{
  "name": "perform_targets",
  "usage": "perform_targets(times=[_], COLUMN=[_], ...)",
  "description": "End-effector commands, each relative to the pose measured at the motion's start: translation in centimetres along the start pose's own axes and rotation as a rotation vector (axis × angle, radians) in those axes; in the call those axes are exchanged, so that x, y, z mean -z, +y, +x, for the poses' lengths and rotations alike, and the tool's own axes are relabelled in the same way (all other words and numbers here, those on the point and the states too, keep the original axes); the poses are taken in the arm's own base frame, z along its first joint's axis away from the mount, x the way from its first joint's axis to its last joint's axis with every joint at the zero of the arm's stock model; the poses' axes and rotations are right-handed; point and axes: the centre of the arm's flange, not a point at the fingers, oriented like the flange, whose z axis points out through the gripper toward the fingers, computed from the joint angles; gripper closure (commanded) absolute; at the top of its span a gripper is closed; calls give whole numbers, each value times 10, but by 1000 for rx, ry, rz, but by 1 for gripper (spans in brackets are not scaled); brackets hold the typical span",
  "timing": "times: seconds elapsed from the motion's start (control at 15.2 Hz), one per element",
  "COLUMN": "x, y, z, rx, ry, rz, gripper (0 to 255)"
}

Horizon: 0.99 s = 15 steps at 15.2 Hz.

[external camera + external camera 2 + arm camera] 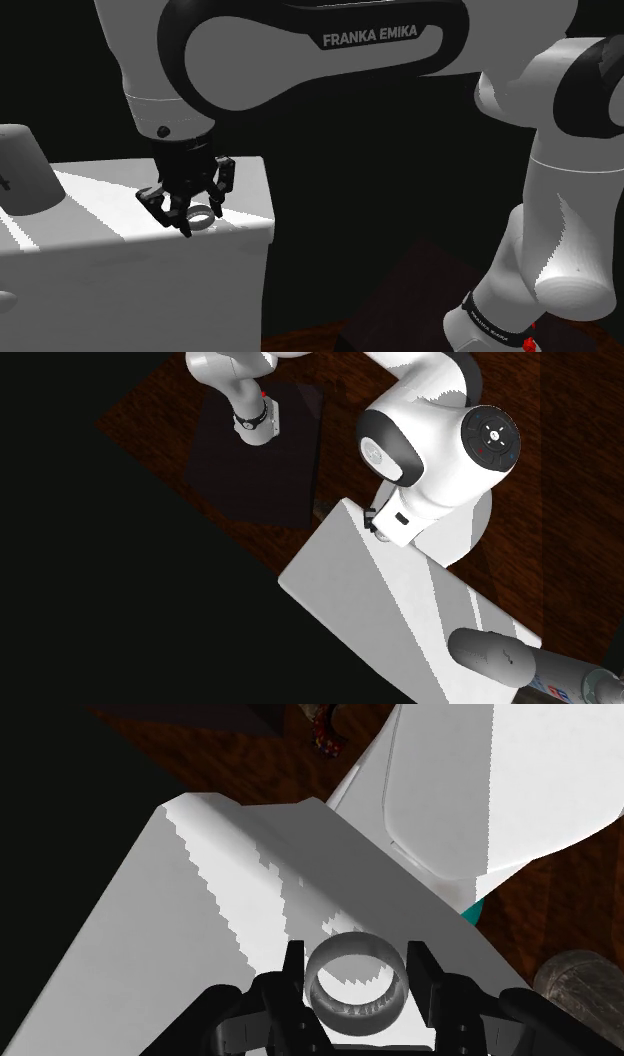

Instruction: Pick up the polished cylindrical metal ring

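ring (357, 985) sits between the two black fingers (293, 972) in the wrist view, a grey metal band with a shiny inner wall, its open side facing the camera. the fingers clasp it, one on each side of its outer wall, with no gap showing on either side. the gripper (357, 976) is therefore closed only to the ring's width, with nothing else in it.

in the shoulder view the gripper (200, 215) points down at the white table (100, 250), and the ring (204, 218) lies low against the top between the fingertips. it is near the table's corner at that view's right, close to the front edge. whether it rests on the top or is just off it cannot be told. a white rounded thing (20, 170) stands on the table at that view's far left, well apart from the ring.

in the second exterior view the arm's white wrist (440, 452) hangs over one corner of the table (380, 612) and hides the ring. a grey cylinder (490, 655) lies at the table's other end. the dark stand (250, 462) sits on a brown wood floor (340, 442), with a black area along that view's left.
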Motion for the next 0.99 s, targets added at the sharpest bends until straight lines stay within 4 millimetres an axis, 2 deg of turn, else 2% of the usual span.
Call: perform_targets(times=[0.0,0.46,0.92], x=[-1,-1,36], y=[0,1,2], z=[0,0,0], rx=[0,0,0], ry=[0,0,0], rz=[0,0,0], gripper=[255,255,255])
